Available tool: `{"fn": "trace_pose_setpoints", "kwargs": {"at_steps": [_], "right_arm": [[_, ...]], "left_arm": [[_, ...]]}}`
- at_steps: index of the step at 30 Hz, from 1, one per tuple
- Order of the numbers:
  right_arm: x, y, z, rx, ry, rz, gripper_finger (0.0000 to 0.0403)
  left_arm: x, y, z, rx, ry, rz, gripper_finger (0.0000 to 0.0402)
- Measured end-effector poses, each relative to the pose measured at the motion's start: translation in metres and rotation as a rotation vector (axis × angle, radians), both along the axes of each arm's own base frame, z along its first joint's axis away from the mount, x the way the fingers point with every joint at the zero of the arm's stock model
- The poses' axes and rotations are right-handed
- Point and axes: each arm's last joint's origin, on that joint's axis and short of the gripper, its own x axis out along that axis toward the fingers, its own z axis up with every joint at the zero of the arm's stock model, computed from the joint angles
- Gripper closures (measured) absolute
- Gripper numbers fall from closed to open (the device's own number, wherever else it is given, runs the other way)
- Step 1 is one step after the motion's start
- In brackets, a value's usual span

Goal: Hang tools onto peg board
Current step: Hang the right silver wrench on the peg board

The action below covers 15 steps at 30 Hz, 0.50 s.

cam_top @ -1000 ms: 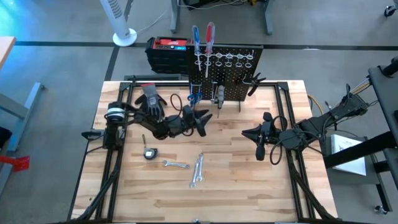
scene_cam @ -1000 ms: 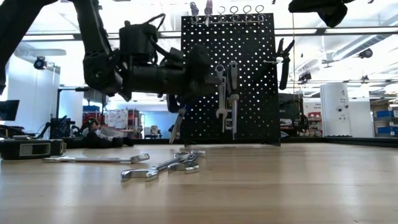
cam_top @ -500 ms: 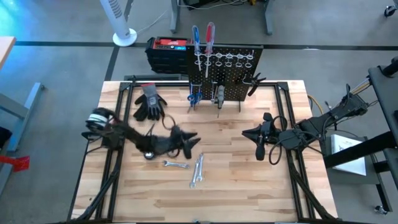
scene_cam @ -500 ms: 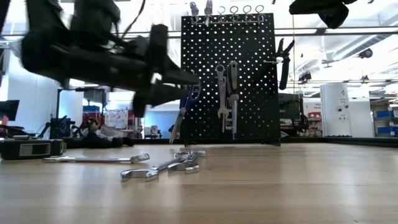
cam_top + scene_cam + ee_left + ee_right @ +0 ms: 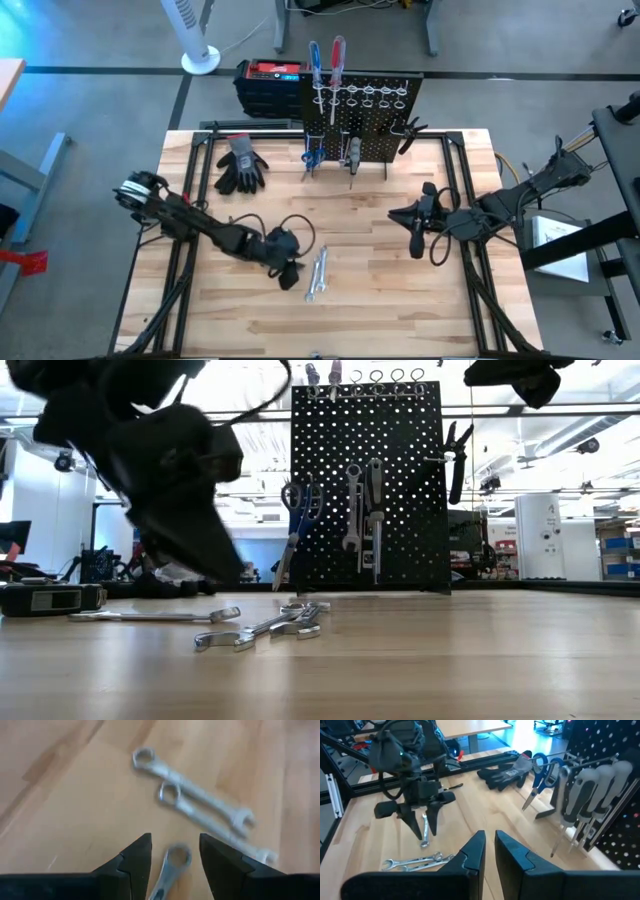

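Observation:
The black peg board point(image 5: 365, 110) stands upright at the table's far edge. Blue-handled scissors point(image 5: 295, 510), a silver wrench point(image 5: 353, 505) and dark pliers point(image 5: 455, 455) hang from its pegs, and two screwdrivers point(image 5: 326, 60) stick up from its top hooks. Three silver wrenches point(image 5: 200, 802) lie flat on the table. My left gripper point(image 5: 175, 842) is open and tipped down over them. Its fingers stand on either side of one wrench's ring end point(image 5: 177, 856), apart from it. My right gripper point(image 5: 490, 845) hovers shut, high over the table's right half.
Grey-black work gloves point(image 5: 242, 165) lie at the far left of the table. A red-topped black box point(image 5: 270, 85) stands behind the board. A flat dark thing point(image 5: 40, 597) lies on the table in the low view. Bare wood stretches along the near edge.
My left gripper has swung away from the scissors at the peg board toward the table's near edge. It has tipped from about level to pointing down, and now stands over the wrenches. The scissors stay hanging on the board.

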Motion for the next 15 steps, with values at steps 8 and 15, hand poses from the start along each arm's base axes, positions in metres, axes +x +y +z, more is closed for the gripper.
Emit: {"fn": "trace_pose_setpoints", "kwargs": {"at_steps": [8, 15], "right_arm": [[0.032, 0.017, -0.044, 0.108, -0.098, -0.012, 0.0375], [0.069, 0.033, -0.078, 0.289, -0.129, 0.084, 0.037]], "left_arm": [[-0.002, -0.014, 0.013, 0.126, 0.202, -0.145, 0.0248], [-0.02, -0.014, 0.01, 0.186, 0.421, -0.146, 0.0249]]}}
